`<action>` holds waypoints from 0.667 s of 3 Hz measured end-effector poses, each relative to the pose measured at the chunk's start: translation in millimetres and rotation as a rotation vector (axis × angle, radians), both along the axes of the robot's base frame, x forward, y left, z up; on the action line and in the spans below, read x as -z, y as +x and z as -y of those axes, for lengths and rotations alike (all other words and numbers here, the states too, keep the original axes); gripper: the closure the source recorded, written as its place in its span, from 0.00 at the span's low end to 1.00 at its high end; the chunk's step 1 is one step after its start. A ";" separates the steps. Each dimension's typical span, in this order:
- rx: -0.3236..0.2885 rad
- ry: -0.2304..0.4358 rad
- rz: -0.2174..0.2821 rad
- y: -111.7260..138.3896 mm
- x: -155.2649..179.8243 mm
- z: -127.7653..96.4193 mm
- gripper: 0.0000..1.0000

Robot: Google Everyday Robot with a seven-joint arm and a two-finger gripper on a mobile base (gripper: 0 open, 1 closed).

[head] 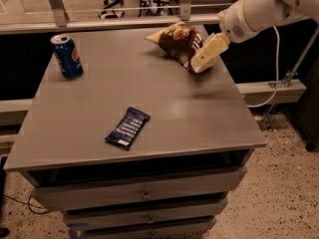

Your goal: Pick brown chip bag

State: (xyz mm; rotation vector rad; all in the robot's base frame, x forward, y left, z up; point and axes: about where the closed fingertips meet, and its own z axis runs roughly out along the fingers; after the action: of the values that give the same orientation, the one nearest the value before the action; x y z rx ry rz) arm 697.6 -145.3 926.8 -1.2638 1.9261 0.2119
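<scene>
A: Position of brown chip bag [175, 40]?
B: Far right part of the grey cabinet top [164, 108], near the back edge. Lying crumpled, one pale end pointing left, the other toward the right edge.
A: And the gripper [202, 62]?
B: Right at the bag's near-right end, slanting down and leftward from the white arm [259, 11]. Overlapping the pale end in this view; touching or merely in front, impossible to say. Open or closed: cannot tell either.
A: Reason for that approach?
B: Probably coming in from the right because of the bag's spot close to that edge (shortest way in, nothing to cross). Angled down, likely aiming at the puffed end as something to pinch.
A: Anything else around?
B: Blue soda can [67, 57] upright at far left, well apart. Dark bar wrapper [127, 128] flat near the front, also well apart. Neither in the path.
A: Obstructions?
B: Nothing between gripper and bag. Metal rail [99, 24] just behind the back edge, near the bag; worth minding on the lift. White cable [274, 59] hanging off to the right below the arm, away from the bag.
</scene>
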 end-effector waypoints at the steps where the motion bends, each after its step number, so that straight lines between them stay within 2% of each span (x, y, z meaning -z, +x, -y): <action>1: 0.042 0.101 -0.047 17.0 23.5 -5.5 0.00; 2: 0.062 0.191 -0.073 22.3 36.4 -14.2 0.18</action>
State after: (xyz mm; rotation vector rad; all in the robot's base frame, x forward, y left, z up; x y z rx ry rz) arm 719.9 -131.1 890.4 -1.0829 1.9531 0.4051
